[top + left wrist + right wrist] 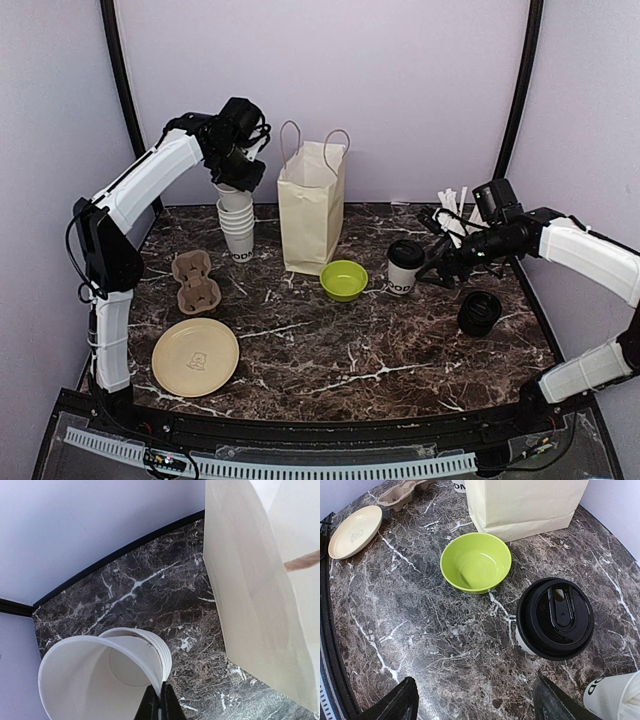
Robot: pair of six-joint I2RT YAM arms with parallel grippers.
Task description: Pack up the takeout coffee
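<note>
Left claw [243, 172] is pinched tight on the rim of the top cup [85, 680], which sits tilted over the stack of white cups [238, 228] just left of the paper bag [312, 210]. Right claw [475, 705] gapes wide with nothing in it, low over the marble table [400, 360], its fingers clear of the takeout coffee [555, 618]. Coffee stands upright, lid on, on the table just right of the green bowl [476, 562], near the bag's front right corner, outside the bag.

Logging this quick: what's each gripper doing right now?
Left gripper: closed on the rim of a lidless white cup.
Right gripper: open, empty, near the takeout coffee.
</note>
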